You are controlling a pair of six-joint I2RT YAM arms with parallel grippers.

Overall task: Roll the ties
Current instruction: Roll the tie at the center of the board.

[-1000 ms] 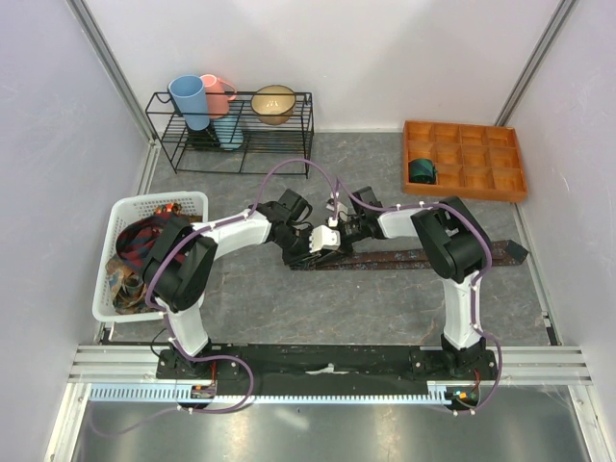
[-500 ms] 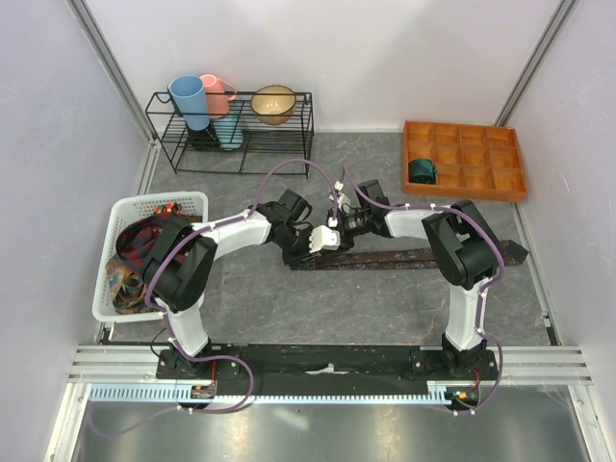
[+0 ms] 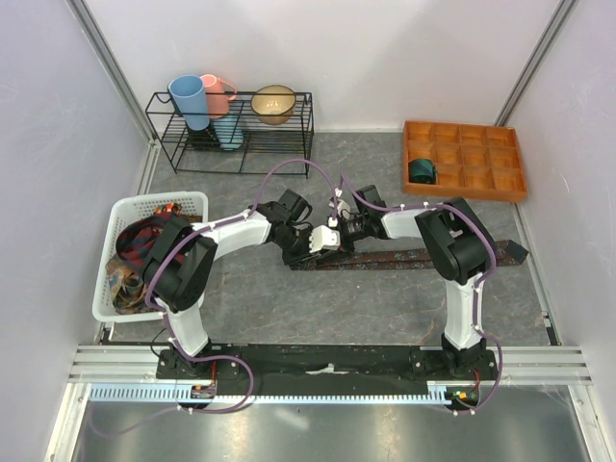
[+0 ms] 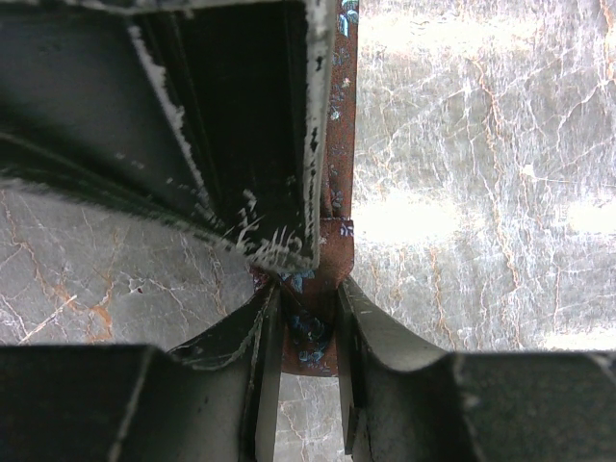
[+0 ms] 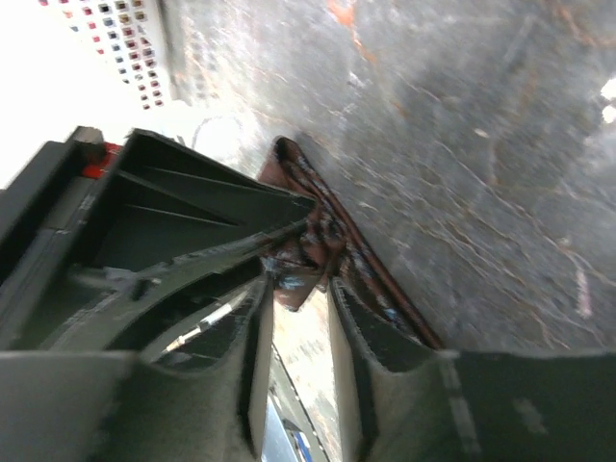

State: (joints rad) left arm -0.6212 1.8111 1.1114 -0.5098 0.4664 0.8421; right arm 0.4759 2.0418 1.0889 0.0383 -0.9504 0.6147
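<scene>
White basket (image 3: 125, 207) at the left edge holds heaped ties (image 3: 135, 250). At centre, left gripper (image 4: 308, 318) pinches, and right gripper (image 5: 300, 289), narrowly parted, is at the maroon-brown tie (image 3: 404, 258), which lies flat toward the right edge. Orange tray (image 3: 464, 191), far right, holds one teal tie (image 3: 421, 171).

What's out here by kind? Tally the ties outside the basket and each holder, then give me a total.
Ties outside the basket: 2, a flat tie on the table and a rolled tie in the tray
Basket: 1
Tray: 1
Rack: 1
Total: 5
</scene>
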